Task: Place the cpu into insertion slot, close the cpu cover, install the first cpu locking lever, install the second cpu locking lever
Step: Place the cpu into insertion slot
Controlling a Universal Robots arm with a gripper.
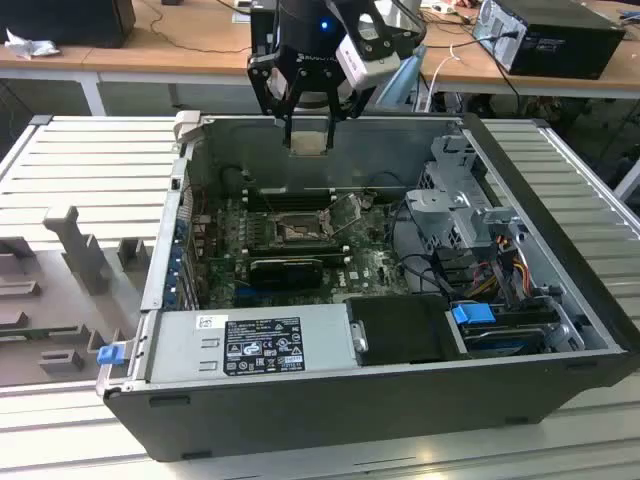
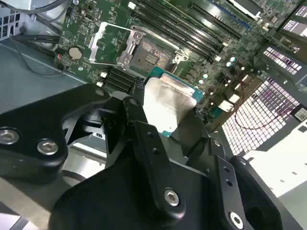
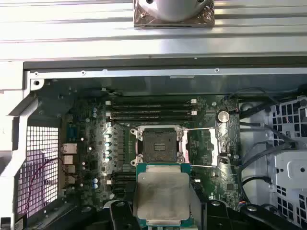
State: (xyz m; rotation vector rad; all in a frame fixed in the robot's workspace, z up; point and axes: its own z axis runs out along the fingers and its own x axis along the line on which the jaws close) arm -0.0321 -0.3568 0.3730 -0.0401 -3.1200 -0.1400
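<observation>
- Fingers (image 2: 135,111) are clamped on two opposite edges of the chip (image 3: 163,194). It sits flat between them, metal top facing the arm, and nothing else is in the grip.
- So the chip is up in the air, carried above the open computer case (image 1: 330,400), roughly above the socket. It isn't touching the board.
- The socket (image 3: 157,146) is empty. It's down below the fingers, well apart from the chip.
- The cover (image 3: 221,146) is flipped open, lying off to one side of the socket, so the way in looks clear.
- Progress, as I read it: step one is only in hand. The chip isn't seated, the cover isn't shut and neither lever is done. The levers show as thin silver bars beside the socket.
- Stuff around: memory slots (image 3: 148,110) run on either side of the socket.
- A black finned card (image 1: 285,270) sits just beside the socket.
- The drive cage (image 1: 460,190) and a bundle of cables (image 1: 500,260) are off to one side, well clear of the socket.
- The case sits on a ribbed metal desk (image 1: 90,160).
</observation>
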